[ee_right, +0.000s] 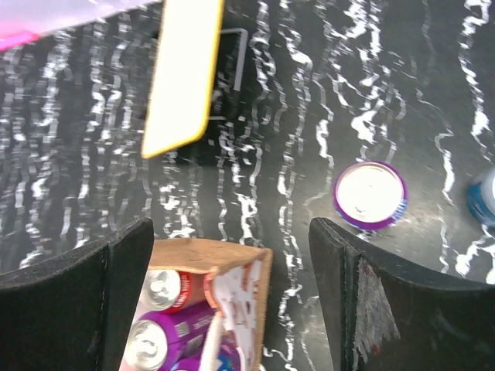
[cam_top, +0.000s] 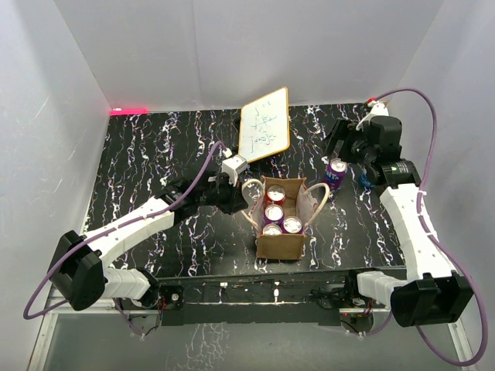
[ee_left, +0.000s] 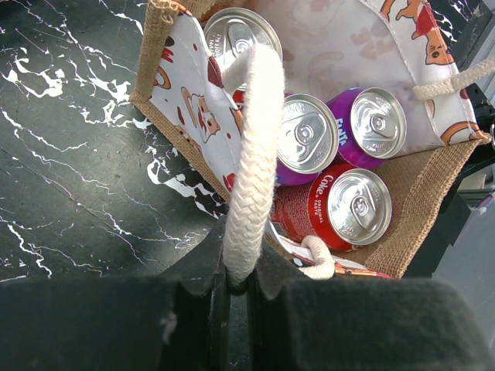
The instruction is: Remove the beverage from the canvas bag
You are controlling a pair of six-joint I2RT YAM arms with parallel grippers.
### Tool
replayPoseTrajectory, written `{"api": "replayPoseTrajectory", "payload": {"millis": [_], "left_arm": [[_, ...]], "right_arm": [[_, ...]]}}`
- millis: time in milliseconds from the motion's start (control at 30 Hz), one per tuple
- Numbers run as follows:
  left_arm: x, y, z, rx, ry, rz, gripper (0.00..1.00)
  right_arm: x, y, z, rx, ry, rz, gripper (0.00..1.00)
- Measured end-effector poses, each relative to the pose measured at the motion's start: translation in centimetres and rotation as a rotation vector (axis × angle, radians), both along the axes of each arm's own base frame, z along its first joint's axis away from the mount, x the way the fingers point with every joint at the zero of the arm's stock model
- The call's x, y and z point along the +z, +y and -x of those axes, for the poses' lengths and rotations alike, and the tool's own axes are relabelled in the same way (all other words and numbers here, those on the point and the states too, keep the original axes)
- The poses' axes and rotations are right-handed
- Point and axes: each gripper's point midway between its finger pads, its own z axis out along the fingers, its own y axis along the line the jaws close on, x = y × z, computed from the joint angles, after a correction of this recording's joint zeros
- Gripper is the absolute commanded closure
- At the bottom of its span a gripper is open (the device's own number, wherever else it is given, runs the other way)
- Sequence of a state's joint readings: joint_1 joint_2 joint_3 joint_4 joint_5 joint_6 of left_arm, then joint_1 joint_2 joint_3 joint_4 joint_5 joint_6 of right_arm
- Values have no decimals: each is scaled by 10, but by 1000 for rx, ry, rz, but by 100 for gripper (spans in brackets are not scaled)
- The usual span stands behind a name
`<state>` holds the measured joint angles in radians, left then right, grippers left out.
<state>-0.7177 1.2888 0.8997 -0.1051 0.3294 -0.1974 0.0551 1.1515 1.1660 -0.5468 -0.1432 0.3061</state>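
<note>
On marbled table (cam_top: 139,154), left jaws clamp canvas bag (cam_top: 280,246) handle (ee_left: 254,154).

Bright, even light from above fills the overhead view; the white walls (cam_top: 232,46) look nearly washed out, and a red glow (cam_top: 128,110) marks the far left corner of the worktop (cam_top: 139,162). In the left wrist view the rope handle (ee_left: 255,147) pinched in the left end effector (ee_left: 236,282) is crisp and the can lids (ee_left: 308,133) beyond it glare, while the end effector itself is dark and soft. Ahead of the right end effector (ee_right: 230,255) the view smears sideways, mostly at the left; the purple can's lid (ee_right: 370,192), ahead to its right, is blown white.
</note>
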Motion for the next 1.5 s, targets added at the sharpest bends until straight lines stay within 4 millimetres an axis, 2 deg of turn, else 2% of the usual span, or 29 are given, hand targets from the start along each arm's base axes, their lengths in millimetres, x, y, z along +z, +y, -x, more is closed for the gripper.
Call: {"api": "replayPoseTrajectory", "payload": {"millis": [133,267,300,433,500,600,700,833,1067,1233,1500], "left_arm": [[1,0,0,0,-1,1,100],[1,0,0,0,-1,1,100],[1,0,0,0,-1,1,100],[1,0,0,0,-1,0,100],[1,0,0,0,-1,0,100],[1,0,0,1,-2,0,100],[1,0,0,1,-2,0,100],[1,0,0,2,-2,0,100],[1,0,0,2,-2,0,100],[1,0,0,2,-2,0,100],[1,0,0,1,-1,0,100]], "right_arm": [[31,21,6,69,-57,-105,19],[40,48,13,150,-61,-190,19],[41,53,14,156,-56,-201,19],[37,119,38,332,-22,-217,19],[30,145,50,399,5,-208,20],[9,167,64,448,60,-176,21],[-19,174,79,453,131,-122,21],[-53,174,96,438,209,-36,22],[-87,167,99,376,288,95,20],[-117,170,110,360,360,215,17],[-143,172,124,340,418,351,17]]}}
